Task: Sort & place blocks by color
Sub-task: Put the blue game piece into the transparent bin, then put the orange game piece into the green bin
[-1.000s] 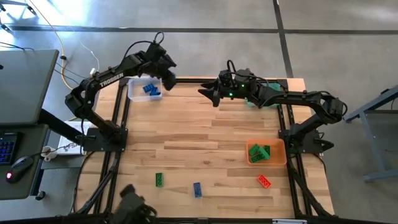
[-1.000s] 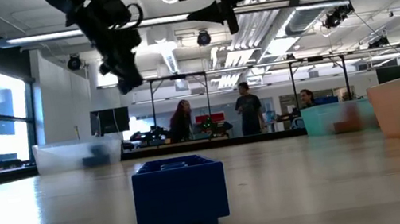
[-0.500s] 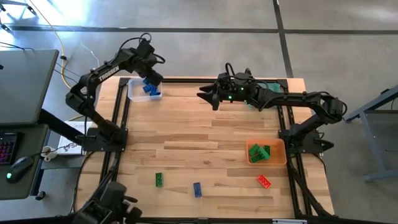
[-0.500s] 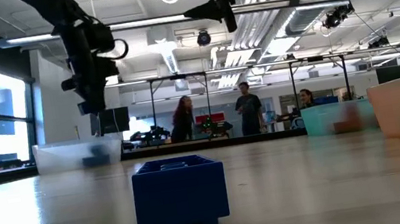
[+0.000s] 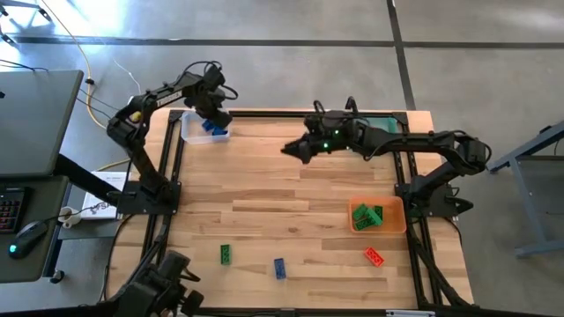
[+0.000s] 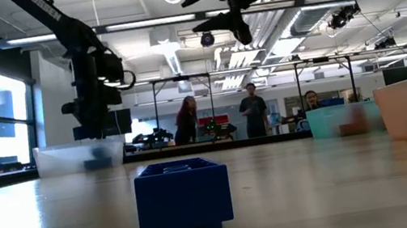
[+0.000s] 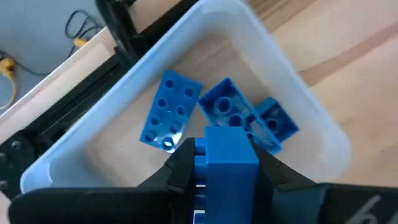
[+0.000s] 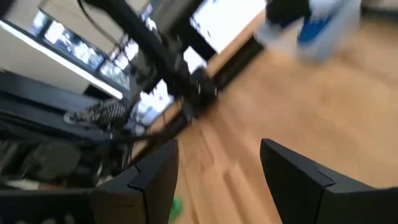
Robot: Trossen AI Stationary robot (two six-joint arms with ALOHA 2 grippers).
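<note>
High view, left gripper (image 5: 214, 113): I see it hovering over the clear bin (image 5: 190, 132) at about 11 o'clock on the table (image 5: 291, 202), with blue blocks (image 5: 211, 129) showing inside the bin.
High view, right gripper (image 5: 291, 150): I have it above the bare wood near 12 o'clock, well apart from the clear bin.
High view, loose blocks: a green block (image 5: 226, 254) at about 7 o'clock, a blue block (image 5: 279, 269) near 6 o'clock, a red block (image 5: 374, 257) at about 5 o'clock.
High view, orange bin (image 5: 396, 220): at about 4 o'clock, holding green blocks (image 5: 367, 216).
High view, teal bin (image 5: 388, 119): at about 1 o'clock, mostly hidden under the right arm.
Low view: the blue block (image 6: 182, 198) sits closest to the lens; the left gripper (image 6: 90, 124) hangs just above the clear bin (image 6: 79, 156); the right gripper (image 6: 211, 6) is high above the table.
Left wrist view: my fingers (image 7: 180, 168) are clamped tight on a blue brick (image 7: 227, 165), held over the clear bin (image 7: 298, 106) where three blue blocks (image 7: 217, 112) lie.
Right wrist view: the fingers (image 8: 149, 180) stand apart with nothing between them; the picture is smeared, so the pale shape with blue in it far off is probably the clear bin.
</note>
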